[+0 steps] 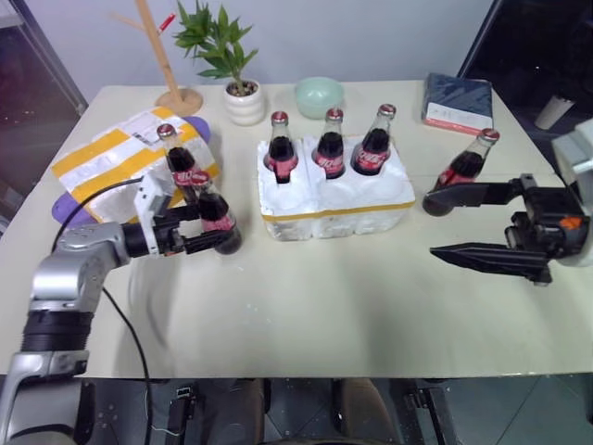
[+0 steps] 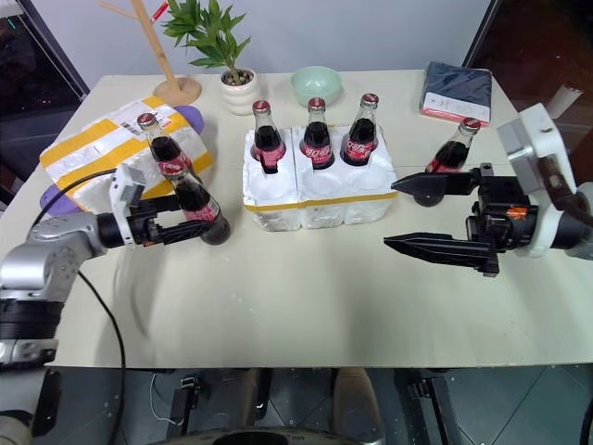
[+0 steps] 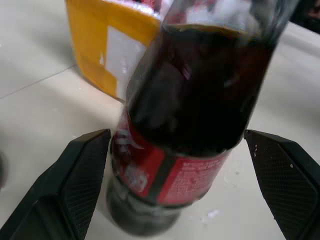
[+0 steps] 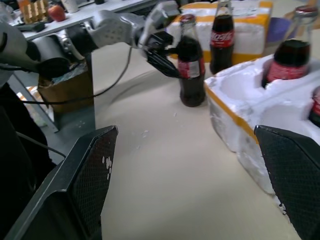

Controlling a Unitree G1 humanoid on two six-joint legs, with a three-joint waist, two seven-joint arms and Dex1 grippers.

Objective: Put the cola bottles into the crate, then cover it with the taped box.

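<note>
A cream table (image 1: 306,306) is seen before a pale wall, with dark glass at either side of the room. Over its left part the left arm is held bent and low, its left gripper (image 1: 206,229) pointing across toward the middle; its two black fingers are spread wide on either side of one cola bottle (image 1: 220,219) standing on the table, with clear gaps visible in the left wrist view, so nothing is gripped. At the right, the right arm is raised with its right gripper (image 1: 443,226) pointed leftward across the table, fingers wide apart and empty. The taped box (image 1: 102,158) lies at the far left on something purple. The crate (image 1: 335,198) sits at centre, three cola bottles (image 1: 330,146) standing in its rear wells. A fifth bottle (image 1: 182,167) stands against the taped box, and a sixth (image 1: 466,167) stands right of the crate, behind the upper right finger. Along the far edge are placed a wooden stand (image 1: 167,67), a potted plant (image 1: 236,67), a green bowl (image 1: 319,96) and a dark book (image 1: 458,102).
</note>
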